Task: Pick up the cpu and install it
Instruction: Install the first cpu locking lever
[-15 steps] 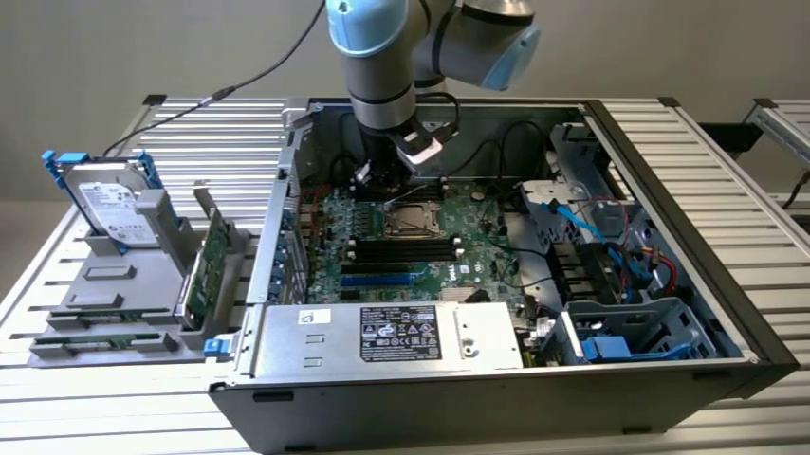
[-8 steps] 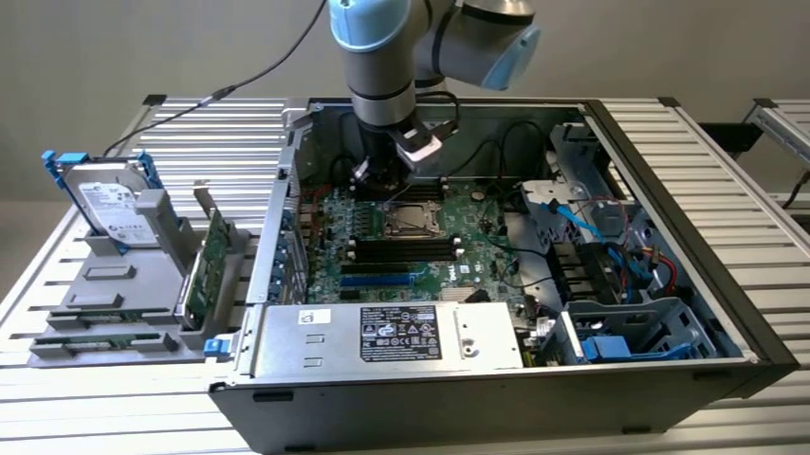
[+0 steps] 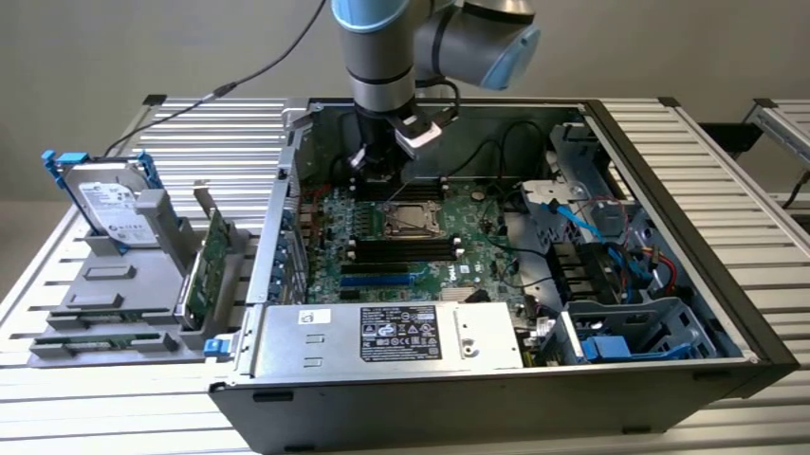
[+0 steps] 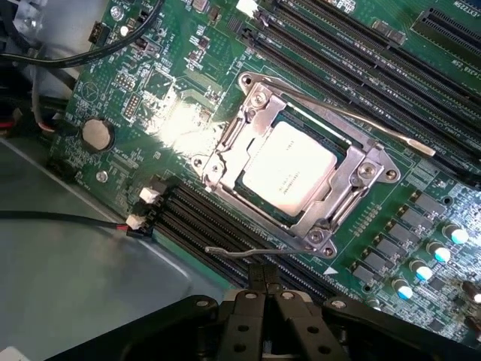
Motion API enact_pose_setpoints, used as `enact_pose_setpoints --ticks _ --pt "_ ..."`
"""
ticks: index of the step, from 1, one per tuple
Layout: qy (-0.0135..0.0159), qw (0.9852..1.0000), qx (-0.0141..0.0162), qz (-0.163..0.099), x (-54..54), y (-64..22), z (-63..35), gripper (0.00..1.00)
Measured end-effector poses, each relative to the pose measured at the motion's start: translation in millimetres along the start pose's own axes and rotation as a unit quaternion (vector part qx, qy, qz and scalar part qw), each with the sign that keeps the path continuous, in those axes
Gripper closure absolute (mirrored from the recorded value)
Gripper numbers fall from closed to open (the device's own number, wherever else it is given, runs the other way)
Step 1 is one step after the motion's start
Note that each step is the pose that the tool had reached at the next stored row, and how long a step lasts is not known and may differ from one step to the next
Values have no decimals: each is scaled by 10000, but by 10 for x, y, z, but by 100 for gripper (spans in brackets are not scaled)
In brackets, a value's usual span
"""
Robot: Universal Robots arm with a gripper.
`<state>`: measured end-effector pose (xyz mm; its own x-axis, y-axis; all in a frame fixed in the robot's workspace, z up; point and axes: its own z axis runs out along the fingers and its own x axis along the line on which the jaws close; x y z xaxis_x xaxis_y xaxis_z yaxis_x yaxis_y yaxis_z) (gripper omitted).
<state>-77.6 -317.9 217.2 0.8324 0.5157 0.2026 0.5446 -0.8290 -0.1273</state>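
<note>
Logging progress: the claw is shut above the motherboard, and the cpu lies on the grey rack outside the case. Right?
Not quite. The cpu sits in the metal socket frame on the motherboard, not on the grey rack; the wrist view shows it. The claw is shut above the motherboard, as you said.

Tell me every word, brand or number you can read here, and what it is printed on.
Only one word here can be read.
power supply label: print and symbols, too small to read.
hard drive label: white, print blurred.
cpu: faint marks on its metal top, unreadable.
motherboard: white "DELL"; other lettering too small to read.
</note>
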Motion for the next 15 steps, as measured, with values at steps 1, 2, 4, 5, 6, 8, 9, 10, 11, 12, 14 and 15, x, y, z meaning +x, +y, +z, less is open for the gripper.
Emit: enact_pose_setpoints --ticks 1,2,4,5,6,8,9,10,11,12,14,15 --pt "-9 10000 8 -16 3 -9 -21 89" --pt "-16 10000 11 -38 2 -17 -40 89" --pt "-34 9999 9 -105 -14 -32 -61 89" --pt "-38 9999 11 -151 -21 -38 -65 89" --pt "-38 9998 15 -194 -28 -43 -71 89" --pt "-26 9997 14 -261 -40 -40 -89 89" --pt "-17 9996 11 -292 -47 -36 -96 89" --pt "-9 9995 10 -326 -56 -32 -101 89" --pt "-6 9994 12 -358 -67 -31 -104 89" --pt "-6 9992 16 -391 -78 -32 -106 89" --pt "-9 9990 26 -449 -106 -38 -111 89" --pt "-14 9988 33 -480 -118 -39 -113 89"
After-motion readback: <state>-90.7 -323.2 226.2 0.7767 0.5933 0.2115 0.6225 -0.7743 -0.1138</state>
